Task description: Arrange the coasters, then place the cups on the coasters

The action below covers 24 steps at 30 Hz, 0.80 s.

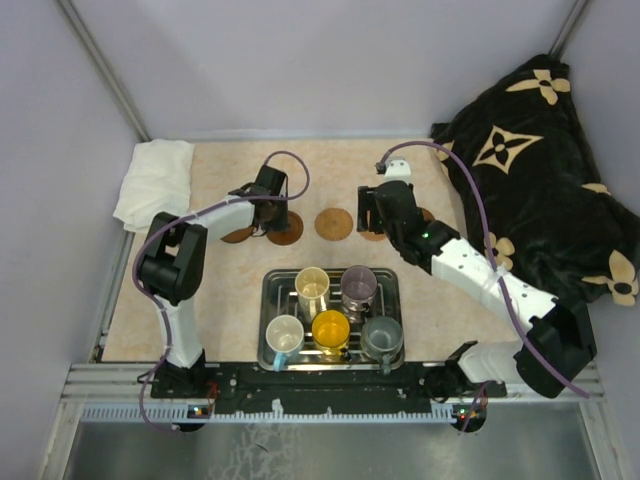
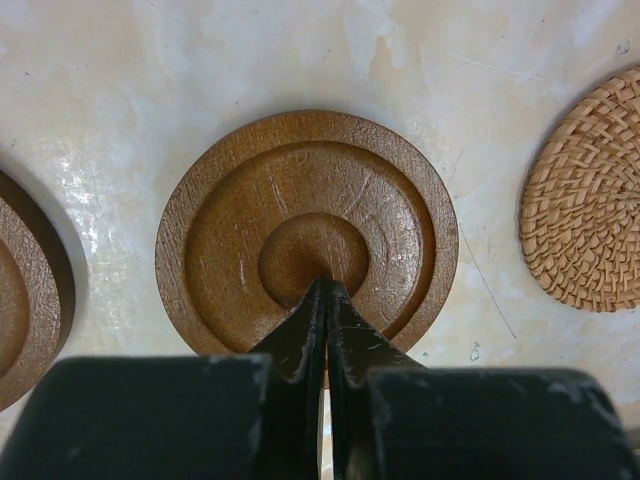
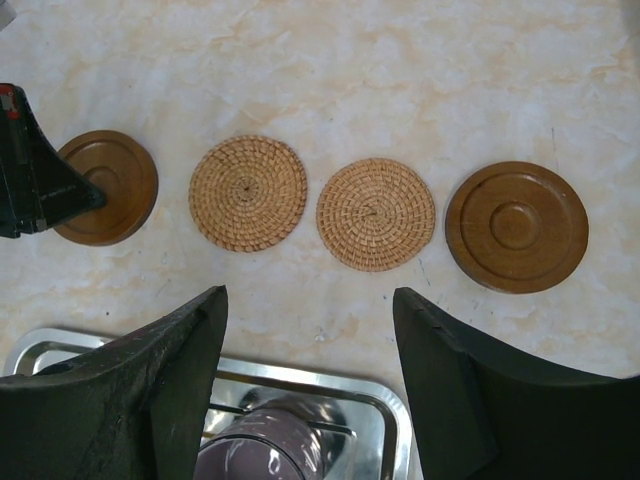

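Two grippers: left gripper jaws pressed together, holding nothing, over a wooden coaster; right gripper jaws wide apart, empty.

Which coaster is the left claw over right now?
The ringed wooden coaster second from the left; the shut left claw is over its centre, a woven coaster just right of it.

Even overhead light, soft shadows, sharp.
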Tool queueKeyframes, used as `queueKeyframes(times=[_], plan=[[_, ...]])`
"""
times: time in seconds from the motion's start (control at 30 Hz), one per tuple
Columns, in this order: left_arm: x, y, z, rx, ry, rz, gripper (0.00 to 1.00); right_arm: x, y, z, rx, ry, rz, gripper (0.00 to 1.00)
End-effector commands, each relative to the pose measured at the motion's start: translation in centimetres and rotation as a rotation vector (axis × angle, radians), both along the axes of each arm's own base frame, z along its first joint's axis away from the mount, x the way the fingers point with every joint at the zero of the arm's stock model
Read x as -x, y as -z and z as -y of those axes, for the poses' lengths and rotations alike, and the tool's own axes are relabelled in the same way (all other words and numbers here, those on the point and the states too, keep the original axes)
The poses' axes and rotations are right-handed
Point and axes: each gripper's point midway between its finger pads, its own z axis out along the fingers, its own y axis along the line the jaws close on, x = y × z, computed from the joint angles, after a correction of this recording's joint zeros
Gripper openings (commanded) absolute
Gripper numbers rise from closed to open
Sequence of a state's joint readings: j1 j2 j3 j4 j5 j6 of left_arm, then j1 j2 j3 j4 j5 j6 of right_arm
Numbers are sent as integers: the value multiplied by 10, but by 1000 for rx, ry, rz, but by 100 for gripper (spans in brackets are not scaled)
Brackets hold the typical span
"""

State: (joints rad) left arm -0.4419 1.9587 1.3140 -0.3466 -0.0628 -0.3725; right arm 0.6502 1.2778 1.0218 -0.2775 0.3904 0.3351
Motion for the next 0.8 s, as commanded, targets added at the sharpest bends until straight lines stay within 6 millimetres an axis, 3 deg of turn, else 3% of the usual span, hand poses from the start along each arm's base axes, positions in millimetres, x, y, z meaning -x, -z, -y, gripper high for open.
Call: queueKeyframes(times=[0.0, 0.5, 0.77], plan=[[34, 24, -7, -35, 6, -131, 4, -4, -25, -1, -66, 10, 59, 68], [8, 22, 12, -4, 38, -101, 5, -4, -26, -1, -59, 14, 56, 68], [7, 28, 15, 7, 39, -111, 6, -4, -23, 1, -48, 14, 52, 68]])
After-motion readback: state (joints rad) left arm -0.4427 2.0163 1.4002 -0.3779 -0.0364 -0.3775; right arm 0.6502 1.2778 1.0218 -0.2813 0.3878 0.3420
